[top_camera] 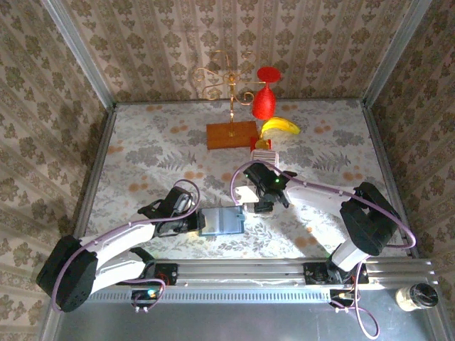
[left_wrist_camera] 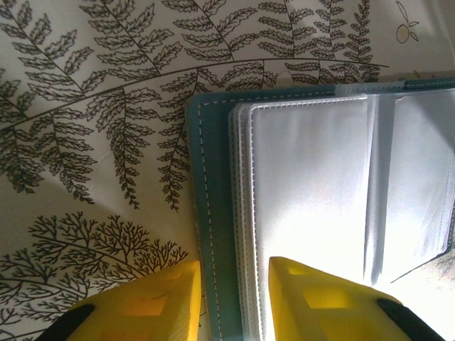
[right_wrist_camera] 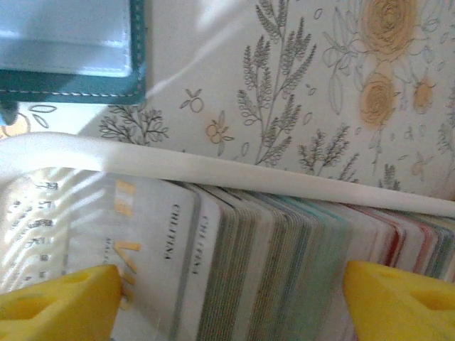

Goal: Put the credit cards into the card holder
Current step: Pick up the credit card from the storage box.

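Credit cards [right_wrist_camera: 270, 256], thin pale grey-white rectangles with printed faces, stand on edge in a tight row inside a long white-framed rack [right_wrist_camera: 213, 167]. The right wrist view shows the nearest cards leaning, with lettering visible on their faces, while the rest appear as striped edges.

Right gripper [right_wrist_camera: 229, 273]: its jaws stand wide apart over the row, with many cards between them. Contact with any card cannot be determined.

Card holder [top_camera: 222, 222], a small teal-blue stitched folding wallet, lies open and flat at the front centre of the table. Its clear plastic sleeves face up, and no card can be made out in them. One corner of it lies near the rack's rim without touching it, with cloth showing between.

Left gripper [left_wrist_camera: 233, 268]: its jaws are narrowly parted and straddle the holder's left edge, one over the cloth and the other over the sleeves. They do not yet pinch that edge.

Table covering: a pale floral and fern-print cloth [top_camera: 156, 153].

At the back of the table stand an orange-brown wooden block [top_camera: 231, 135] carrying a gold wire stand [top_camera: 229, 78], a red goblet [top_camera: 264, 103] and a yellow banana [top_camera: 279, 126], all well apart from the holder.
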### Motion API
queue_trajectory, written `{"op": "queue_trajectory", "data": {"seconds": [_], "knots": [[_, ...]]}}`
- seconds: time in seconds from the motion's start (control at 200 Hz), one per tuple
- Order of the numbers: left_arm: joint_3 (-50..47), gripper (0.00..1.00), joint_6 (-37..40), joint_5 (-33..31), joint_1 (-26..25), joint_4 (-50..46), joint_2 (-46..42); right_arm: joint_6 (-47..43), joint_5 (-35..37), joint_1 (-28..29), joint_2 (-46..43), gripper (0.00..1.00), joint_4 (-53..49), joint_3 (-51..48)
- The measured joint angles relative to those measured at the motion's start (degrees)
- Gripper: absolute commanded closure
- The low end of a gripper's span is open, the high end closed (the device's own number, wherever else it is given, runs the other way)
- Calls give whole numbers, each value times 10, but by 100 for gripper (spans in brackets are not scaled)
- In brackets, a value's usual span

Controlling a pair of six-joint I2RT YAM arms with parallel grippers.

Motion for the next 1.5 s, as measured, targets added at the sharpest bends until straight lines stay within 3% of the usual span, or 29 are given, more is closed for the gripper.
{"op": "queue_trajectory", "data": {"seconds": [0.17, 0.295, 0.975, 1.5], "knots": [[0, 71, 0, 0, 0, 0, 1, -5, 1, 0, -7, 47, 0, -1], [0, 72, 0, 0, -3, 0, 1, -6, 1, 0, -19, 49, 0, -10], [-4, 74, -2, 0, -3, 5, 6, 6, -2, 5, -48, 87, -13, -23], [-4, 74, -2, 0, -3, 4, 5, 19, 1, 19, -87, 94, -39, -23]]}}
